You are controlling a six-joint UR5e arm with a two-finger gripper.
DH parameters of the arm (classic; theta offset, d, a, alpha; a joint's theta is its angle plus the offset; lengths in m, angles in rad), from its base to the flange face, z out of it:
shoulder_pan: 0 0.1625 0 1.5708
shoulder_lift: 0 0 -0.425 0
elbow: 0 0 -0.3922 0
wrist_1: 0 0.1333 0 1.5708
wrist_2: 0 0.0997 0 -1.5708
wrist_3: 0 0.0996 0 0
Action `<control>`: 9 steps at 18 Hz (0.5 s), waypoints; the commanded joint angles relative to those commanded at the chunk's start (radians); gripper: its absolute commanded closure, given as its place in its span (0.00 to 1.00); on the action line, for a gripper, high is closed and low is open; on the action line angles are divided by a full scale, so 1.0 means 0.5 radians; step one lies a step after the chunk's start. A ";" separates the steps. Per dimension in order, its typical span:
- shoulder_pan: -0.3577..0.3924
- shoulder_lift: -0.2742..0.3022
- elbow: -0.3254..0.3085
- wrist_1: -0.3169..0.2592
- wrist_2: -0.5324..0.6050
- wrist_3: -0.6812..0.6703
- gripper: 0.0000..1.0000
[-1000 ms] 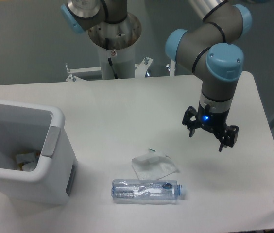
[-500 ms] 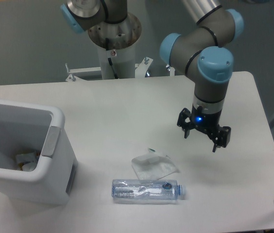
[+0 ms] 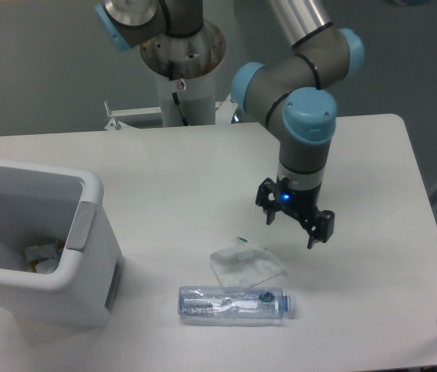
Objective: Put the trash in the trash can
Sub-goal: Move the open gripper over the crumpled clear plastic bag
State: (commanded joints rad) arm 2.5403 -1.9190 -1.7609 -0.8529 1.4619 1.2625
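gripper [image 3: 290, 229] shifted left toward wrapper [image 3: 246, 265], jaws spread, empty; bottle [image 3: 235, 302] untouched.

On the table [image 3: 164, 178], the wrapper [image 3: 246, 266] lies just behind the bottle [image 3: 234, 303], with the trash can [image 3: 91, 232] far left.

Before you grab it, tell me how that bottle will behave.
The bottle lies on its side, so a nudge would probably roll it. It looks clear and empty, so likely light, and its thin walls may dent under a squeeze.
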 joint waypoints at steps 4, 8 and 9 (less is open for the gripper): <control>-0.089 -0.073 -0.037 0.006 0.003 -0.015 0.00; -0.135 -0.156 -0.028 0.003 0.006 -0.074 0.00; -0.144 -0.178 -0.028 0.003 0.009 -0.074 0.01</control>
State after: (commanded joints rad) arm 2.4682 -2.0079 -1.7748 -0.8514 1.4665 1.2257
